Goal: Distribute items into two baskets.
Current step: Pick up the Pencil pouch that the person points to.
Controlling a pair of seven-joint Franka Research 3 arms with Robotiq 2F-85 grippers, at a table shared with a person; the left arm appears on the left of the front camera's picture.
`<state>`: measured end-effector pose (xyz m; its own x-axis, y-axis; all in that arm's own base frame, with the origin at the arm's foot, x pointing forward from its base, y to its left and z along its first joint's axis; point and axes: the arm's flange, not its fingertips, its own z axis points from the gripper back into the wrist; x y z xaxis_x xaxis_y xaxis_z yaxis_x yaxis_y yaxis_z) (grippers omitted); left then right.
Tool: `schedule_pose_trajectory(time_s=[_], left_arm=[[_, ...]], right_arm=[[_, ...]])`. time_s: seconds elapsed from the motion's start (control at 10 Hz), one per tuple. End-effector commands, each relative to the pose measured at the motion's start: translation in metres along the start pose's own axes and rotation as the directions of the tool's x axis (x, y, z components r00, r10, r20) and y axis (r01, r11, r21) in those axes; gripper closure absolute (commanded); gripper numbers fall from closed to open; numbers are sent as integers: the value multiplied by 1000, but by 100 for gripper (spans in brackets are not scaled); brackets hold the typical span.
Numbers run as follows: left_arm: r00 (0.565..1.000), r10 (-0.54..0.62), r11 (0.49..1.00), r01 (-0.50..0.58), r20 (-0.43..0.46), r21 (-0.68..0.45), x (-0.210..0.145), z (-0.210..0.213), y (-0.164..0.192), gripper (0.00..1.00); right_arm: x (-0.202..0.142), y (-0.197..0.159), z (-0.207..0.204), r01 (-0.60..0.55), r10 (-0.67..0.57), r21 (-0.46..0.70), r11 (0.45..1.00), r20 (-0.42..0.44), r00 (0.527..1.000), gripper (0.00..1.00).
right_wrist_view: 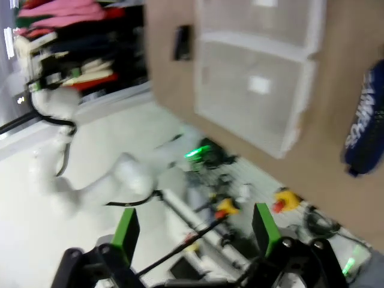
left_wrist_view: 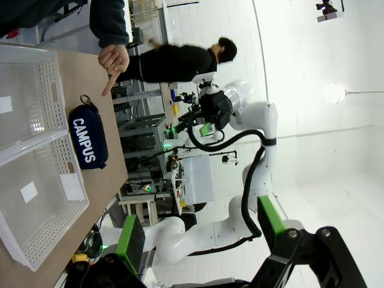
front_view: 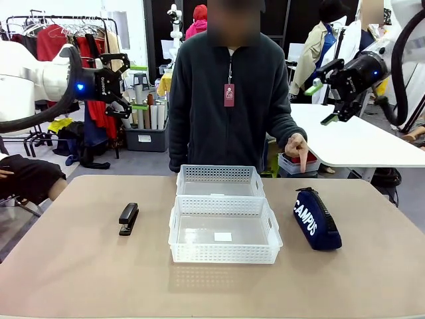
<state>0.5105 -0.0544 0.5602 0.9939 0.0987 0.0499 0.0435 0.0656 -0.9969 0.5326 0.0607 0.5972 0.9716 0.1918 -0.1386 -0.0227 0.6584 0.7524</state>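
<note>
Tan surface [front_view: 66,279] carries two touching baskets [front_view: 226,253] at centre, stapler [front_view: 128,218] left, pouch [front_view: 317,220] right. Left gripper [front_view: 126,86] and right gripper [front_view: 321,104], upper frame, stand wide open, empty.

- Beige tabletop [front_view: 80,266] up front, smooth and evenly lit.
- Back left, there's a clothes rack [front_view: 50,33] packed with red garments, with a white wall [front_view: 137,33] behind it.
- Grey bin [front_view: 147,138] of rolled tubes sits on the grey floor [front_view: 133,163].
- Off right, a white table [front_view: 358,139].
</note>
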Motion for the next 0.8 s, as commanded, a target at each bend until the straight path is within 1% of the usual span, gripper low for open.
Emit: schedule_pose_trajectory(time_s=[0.0, 0.2, 0.4, 0.6, 0.7], left_arm=[[1000, -2, 1000, 2, 0, 6, -2, 1, 0, 0], [1000, -2, 1000, 2, 0, 6, -2, 1, 0, 0], [1000, -2, 1000, 2, 0, 6, -2, 1, 0, 0], [1000, -2, 1000, 2, 0, 6, -2, 1, 0, 0], [1000, -2, 1000, 2, 0, 6, -2, 1, 0, 0]], right_arm=[[-30, -5, -30, -106, 134, -214, 971, 121, 984, 0], [-44, -11, -50, -175, 238, -339, 924, 154, 959, 0], [-46, -27, -71, -145, 247, -450, 881, 176, 953, 0], [-38, -48, -80, -126, 279, -539, 833, 212, 937, 0], [-36, -55, -82, -115, 258, -533, 838, 202, 945, 0]])
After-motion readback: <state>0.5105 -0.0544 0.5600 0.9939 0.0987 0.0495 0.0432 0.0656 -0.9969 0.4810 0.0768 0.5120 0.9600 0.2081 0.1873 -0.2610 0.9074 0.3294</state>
